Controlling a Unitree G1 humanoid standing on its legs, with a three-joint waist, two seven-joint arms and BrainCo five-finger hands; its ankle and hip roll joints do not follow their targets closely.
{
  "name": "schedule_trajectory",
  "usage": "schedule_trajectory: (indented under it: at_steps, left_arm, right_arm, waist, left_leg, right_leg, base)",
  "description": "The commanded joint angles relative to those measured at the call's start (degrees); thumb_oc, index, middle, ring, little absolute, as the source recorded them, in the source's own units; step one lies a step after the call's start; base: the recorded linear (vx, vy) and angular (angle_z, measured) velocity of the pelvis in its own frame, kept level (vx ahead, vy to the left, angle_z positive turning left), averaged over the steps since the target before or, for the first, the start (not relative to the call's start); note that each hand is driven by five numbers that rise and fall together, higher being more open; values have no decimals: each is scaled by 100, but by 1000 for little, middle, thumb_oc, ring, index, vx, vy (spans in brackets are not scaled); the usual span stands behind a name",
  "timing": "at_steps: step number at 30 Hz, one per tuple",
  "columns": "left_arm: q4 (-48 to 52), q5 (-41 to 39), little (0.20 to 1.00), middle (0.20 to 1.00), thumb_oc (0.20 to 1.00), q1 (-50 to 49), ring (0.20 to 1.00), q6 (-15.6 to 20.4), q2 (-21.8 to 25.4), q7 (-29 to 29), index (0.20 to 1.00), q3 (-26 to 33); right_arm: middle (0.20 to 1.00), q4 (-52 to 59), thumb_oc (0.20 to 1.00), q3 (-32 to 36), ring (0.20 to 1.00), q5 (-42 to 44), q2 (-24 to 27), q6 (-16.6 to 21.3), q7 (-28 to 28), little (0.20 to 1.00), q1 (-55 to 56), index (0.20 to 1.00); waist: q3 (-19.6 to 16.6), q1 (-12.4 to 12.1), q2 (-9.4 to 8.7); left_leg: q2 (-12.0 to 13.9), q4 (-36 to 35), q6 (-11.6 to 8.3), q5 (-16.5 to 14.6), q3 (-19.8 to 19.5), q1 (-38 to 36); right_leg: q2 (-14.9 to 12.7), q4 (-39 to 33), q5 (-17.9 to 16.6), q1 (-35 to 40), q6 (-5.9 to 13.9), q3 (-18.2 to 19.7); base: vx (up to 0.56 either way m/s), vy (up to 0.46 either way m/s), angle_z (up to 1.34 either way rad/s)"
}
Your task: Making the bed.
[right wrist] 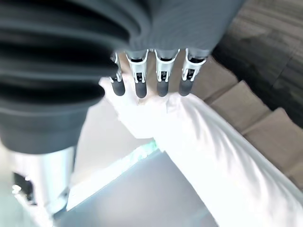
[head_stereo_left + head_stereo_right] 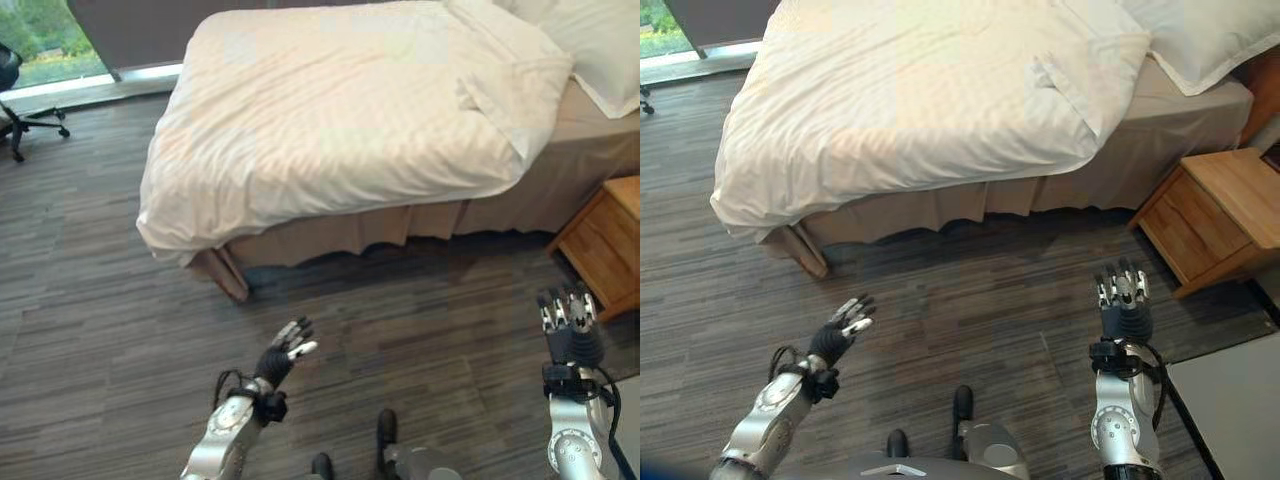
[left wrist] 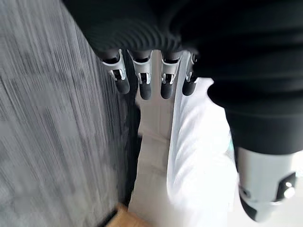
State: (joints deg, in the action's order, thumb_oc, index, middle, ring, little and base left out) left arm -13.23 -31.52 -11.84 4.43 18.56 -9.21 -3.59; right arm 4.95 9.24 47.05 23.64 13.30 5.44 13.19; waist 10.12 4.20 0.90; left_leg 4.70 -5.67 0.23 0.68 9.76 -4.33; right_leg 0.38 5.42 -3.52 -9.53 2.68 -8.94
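The bed (image 2: 420, 225) stands ahead across the floor, with a white duvet (image 2: 330, 120) spread over it and hanging over the near side and the foot. Near the head end the duvet is folded back in a flap (image 2: 505, 85), and a white pillow (image 2: 600, 45) lies beyond it. A tan bed skirt (image 2: 940, 215) shows under the duvet edge. My left hand (image 2: 285, 355) is raised low in front of me, open, fingers straight, well short of the bed. My right hand (image 2: 570, 325) is held up on the right, also open and empty.
A wooden nightstand (image 2: 1215, 215) stands right of the bed, close to my right hand. An office chair (image 2: 20, 110) stands at the far left by the window (image 2: 50, 40). Grey wood-look floor (image 2: 110, 330) lies between me and the bed.
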Motion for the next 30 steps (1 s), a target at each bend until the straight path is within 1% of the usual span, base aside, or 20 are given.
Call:
schedule_trajectory:
  at_steps: [1,5,8,9,10,12,13,15,17,18,19,20,21,23,24,25,26,28,29,30]
  left_arm:
    - [-23,-334,1000,1000,1000,143,1000,374,383,-1,1000,37]
    - [82,-137,1000,1000,1000,27,1000,422,416,19,1000,251]
    - [93,-128,1000,1000,1000,54,1000,478,380,23,1000,308]
    - [107,-158,1000,1000,1000,105,1000,498,362,14,1000,303]
    - [-266,171,1000,1000,1000,1238,1000,660,132,350,1000,-728]
    - [-217,41,1000,1000,1000,1355,1000,676,153,355,1000,-765]
    - [-245,-49,1000,1000,1000,1411,1000,715,178,372,1000,-758]
    - [-287,-31,1000,1000,1000,1399,1000,734,215,415,1000,-701]
    - [-462,-15,1000,1000,1000,1471,1000,759,319,567,1000,-574]
    - [-462,-15,1000,1000,1000,1471,1000,759,320,567,1000,-574]
    - [-557,99,1000,1000,1000,1489,1000,734,436,539,1000,-557]
    - [-558,100,1000,1000,1000,1489,1000,735,436,539,1000,-559]
    - [-587,264,1000,1000,1000,1482,1000,703,505,595,1000,-560]
    - [-511,227,1000,1000,1000,1426,1000,701,528,562,1000,-531]
    - [-509,227,1000,1000,1000,1424,1000,701,528,562,1000,-533]
    - [-455,179,1000,1000,1000,1416,1000,668,545,510,1000,-557]
    - [-454,178,1000,1000,1000,1414,1000,666,544,510,1000,-559]
    - [-385,140,1000,1000,1000,1471,1000,656,556,475,1000,-666]
    - [-421,119,1000,1000,1000,1580,1000,641,523,481,1000,-785]
    - [-423,118,1000,1000,1000,1582,1000,642,521,482,1000,-787]
  right_arm:
    - [1000,644,1000,77,1000,-298,-18,255,409,1000,-78,1000]
    - [1000,675,1000,-179,1000,-692,128,33,545,1000,-108,1000]
    - [1000,802,1000,-349,1000,-682,203,0,710,1000,-145,1000]
    - [1000,899,1000,-361,1000,-648,202,45,714,1000,-172,1000]
    - [1000,-578,1000,-1936,1000,-2146,453,-701,529,1000,-208,1000]
    - [1000,-558,1000,-2043,1000,-1898,315,-687,543,1000,-279,1000]
    - [1000,-653,1000,-2333,1000,-1722,164,-673,651,1000,-427,1000]
    - [1000,-679,1000,-2475,1000,-1800,159,-690,686,1000,-517,1000]
    - [1000,-496,1000,-2591,1000,-1833,229,-705,710,1000,-627,1000]
    - [1000,-493,1000,-2590,1000,-1832,230,-706,710,1000,-625,1000]
    - [1000,-499,1000,-2436,1000,-1767,248,-712,753,1000,-456,1000]
    - [1000,-497,1000,-2434,1000,-1767,247,-713,754,1000,-453,1000]
    - [1000,-692,1000,-2223,1000,-1782,134,-708,630,1000,-330,1000]
    - [1000,-696,1000,-2093,1000,-1747,40,-689,596,1000,-261,1000]
    - [1000,-694,1000,-2091,1000,-1747,40,-690,596,1000,-257,1000]
    - [1000,-675,1000,-2033,1000,-1744,12,-675,610,1000,-223,1000]
    - [1000,-673,1000,-2031,1000,-1744,13,-676,611,1000,-219,1000]
    - [1000,-634,1000,-2069,1000,-1764,3,-658,645,1000,-215,1000]
    - [1000,-638,1000,-2124,1000,-1772,-38,-654,625,1000,-257,1000]
    - [1000,-639,1000,-2123,1000,-1773,-37,-653,625,1000,-258,1000]
  waist:
    - [-387,-26,-420]
    - [-401,-110,-401]
    - [-387,-152,-400]
    - [-311,-189,-396]
    - [-154,376,-56]
    - [-144,371,-89]
    - [-108,338,-132]
    - [-99,302,-168]
    - [16,296,-315]
    - [12,289,-316]
    - [19,324,-385]
    - [15,321,-386]
    - [11,332,-403]
    - [-13,340,-402]
    - [-5,345,-397]
    - [-36,335,-394]
    - [-23,344,-382]
    - [-38,346,-381]
    - [-43,358,-373]
    - [-29,361,-360]
  left_leg:
    - [-90,67,-254,187,-194,234]
    - [-136,67,-243,201,-291,197]
    - [-131,67,-251,219,-305,191]
    - [-120,76,-278,317,-331,211]
    - [338,67,-620,222,-258,82]
    - [256,67,-543,151,-134,49]
    - [199,67,-461,90,39,37]
    - [183,67,-438,59,127,10]
    - [241,223,-449,26,160,71]
    - [242,230,-449,22,167,77]
    - [298,323,-450,-42,103,134]
    - [298,328,-450,-45,104,139]
    - [452,357,-501,-72,95,127]
    - [664,313,-613,-79,104,61]
    - [671,312,-616,-83,96,49]
    - [928,314,-769,-109,98,-26]
    - [943,319,-774,-119,86,-38]
    - [1276,370,-993,-151,24,-152]
    - [1589,440,-1187,-148,-82,-309]
    - [1606,444,-1192,-155,-88,-319]
  right_leg:
    - [-689,-613,164,1041,501,342]
    - [-675,-580,182,1095,495,270]
    - [-665,-615,182,1129,495,260]
    - [-667,-669,172,1165,481,197]
    - [-1128,-629,-32,837,699,980]
    - [-1201,-645,-113,789,760,1050]
    - [-1245,-578,-214,650,847,1113]
    - [-1264,-555,-264,607,890,1137]
    - [-1175,-327,-382,424,992,1566]
    - [-1174,-320,-380,414,992,1574]
    - [-1173,-219,-371,358,986,1843]
    - [-1173,-215,-369,352,986,1845]
    - [-1461,-163,-711,245,1015,1888]
    - [-1776,-297,-1125,188,1013,1837]
    - [-1773,-314,-1129,213,1011,1822]
    - [-2121,-486,-1375,32,1048,1739]
    - [-2112,-502,-1375,68,1044,1714]
    - [-2458,-681,-1539,-114,1135,1714]
    - [-2626,-652,-1641,-212,1229,1696]
    - [-2614,-654,-1637,-189,1226,1681]
  base:
    - [-22,11,7]
    - [-28,10,12]
    - [-26,-9,7]
    - [-25,78,0]
    - [-12,191,4]
    - [3,222,-11]
    - [-19,130,-47]
    - [-13,136,-60]
    - [-14,51,-51]
    - [21,-35,-38]
    - [26,-29,-24]
    - [90,-170,-14]
    - [93,-240,-1]
    - [113,-276,-2]
    - [181,-339,-6]
    - [135,-233,-4]
    - [204,-375,-1]
    - [228,-496,-4]
    - [229,-521,-9]
    - [223,-545,-8]
